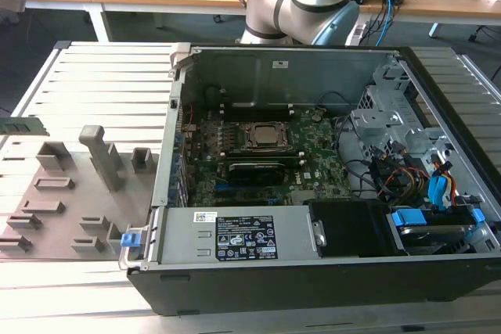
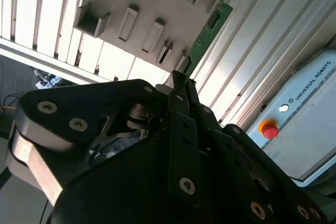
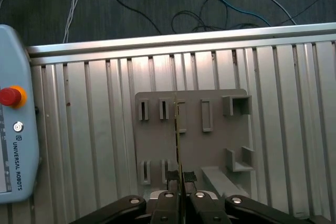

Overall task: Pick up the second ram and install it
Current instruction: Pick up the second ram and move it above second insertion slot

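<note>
Green second ram (image 1: 22,125) hangs near the exterior view's left edge over the slatted desk (image 1: 94,76), well apart from the motherboard (image 1: 321,163). In the second wrist view the tool (image 2: 181,80) pinches it around the middle. In the first wrist view it stands edge-on above the grey holder plate (image 3: 210,150). Pick-up looks done; installing calls for squaring it to a slot.

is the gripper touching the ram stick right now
Touching. In the first wrist view the gripper clamps the edge-on second ram between its pads, with no gap on either side.
</note>
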Available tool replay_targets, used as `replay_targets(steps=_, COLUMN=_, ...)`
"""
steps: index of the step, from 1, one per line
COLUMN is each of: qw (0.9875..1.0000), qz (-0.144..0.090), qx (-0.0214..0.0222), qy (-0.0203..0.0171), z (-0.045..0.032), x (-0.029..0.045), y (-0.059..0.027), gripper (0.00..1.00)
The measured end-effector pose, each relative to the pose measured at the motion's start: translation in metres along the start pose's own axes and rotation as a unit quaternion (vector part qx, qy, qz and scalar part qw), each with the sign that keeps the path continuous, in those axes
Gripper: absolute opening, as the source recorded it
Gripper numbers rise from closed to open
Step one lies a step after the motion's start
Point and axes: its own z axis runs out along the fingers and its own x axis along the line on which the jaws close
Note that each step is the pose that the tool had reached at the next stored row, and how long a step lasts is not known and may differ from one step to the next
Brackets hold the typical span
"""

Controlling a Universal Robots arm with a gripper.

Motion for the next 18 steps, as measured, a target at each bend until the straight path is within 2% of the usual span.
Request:
replay_targets(steps=3, qw=1.0000, qz=0.000, qx=0.0000, qy=0.0000, z=-0.0001, x=-0.0003, y=-0.0020, gripper=0.14)
replay_targets(steps=6, qw=1.0000, qz=0.000, qx=0.0000, qy=0.0000, z=-0.0010, x=-0.0022, y=-0.0232, gripper=0.14)
replay_targets(steps=9, qw=1.0000, qz=0.000, qx=0.0001, qy=0.0000, z=-0.0017, x=-0.0037, y=-0.0390, gripper=0.14)
replay_targets(steps=11, qw=1.0000, qz=0.000, qx=0.0001, qy=0.0000, z=-0.0024, x=-0.0050, y=-0.0544, gripper=0.14)
replay_targets(steps=13, qw=1.0000, qz=0.000, qx=0.0000, qy=0.0000, z=-0.0029, x=-0.0060, y=-0.0649, gripper=0.14)
replay_targets(steps=14, qw=1.0000, qz=0.000, qx=0.0000, qy=0.0000, z=-0.0030, x=-0.0062, y=-0.0671, gripper=0.14)
replay_targets(steps=18, qw=1.0000, qz=0.000, qx=-0.0001, qy=0.0000, z=-0.0040, x=-0.0082, y=-0.0888, gripper=0.14)
